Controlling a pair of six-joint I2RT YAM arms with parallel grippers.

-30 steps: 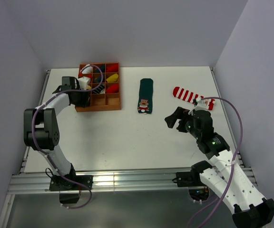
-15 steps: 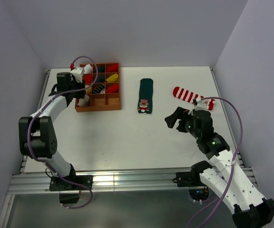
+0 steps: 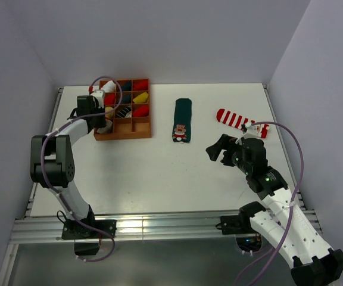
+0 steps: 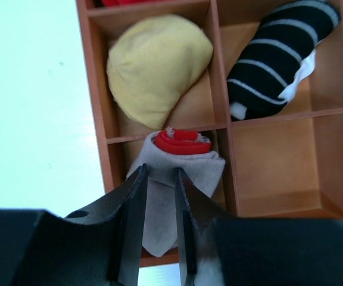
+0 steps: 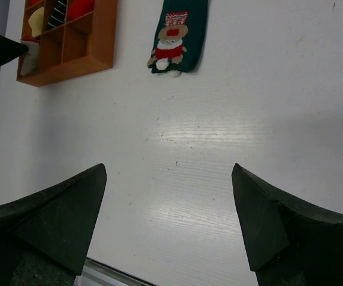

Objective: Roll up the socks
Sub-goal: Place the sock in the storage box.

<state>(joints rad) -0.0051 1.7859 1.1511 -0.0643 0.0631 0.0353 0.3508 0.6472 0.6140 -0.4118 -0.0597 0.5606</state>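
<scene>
Left claw (image 4: 158, 174) astride rolled grey sock (image 4: 190, 162) in wooden tray (image 4: 94, 89), pinch unclear; I judge sock soft, light, take mid-roll; right claw (image 5: 168, 170) spread, empty.

Top view high, wide. Left wrist close above tray (image 4: 93, 89); right wrist sees it from afar.

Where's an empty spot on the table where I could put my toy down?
The widest bare patch of table is in front of the wooden tray and green sock, left of the right gripper. A narrower strip runs between tray and green sock. Crowded: the tray's left side, where the left gripper works.
</scene>
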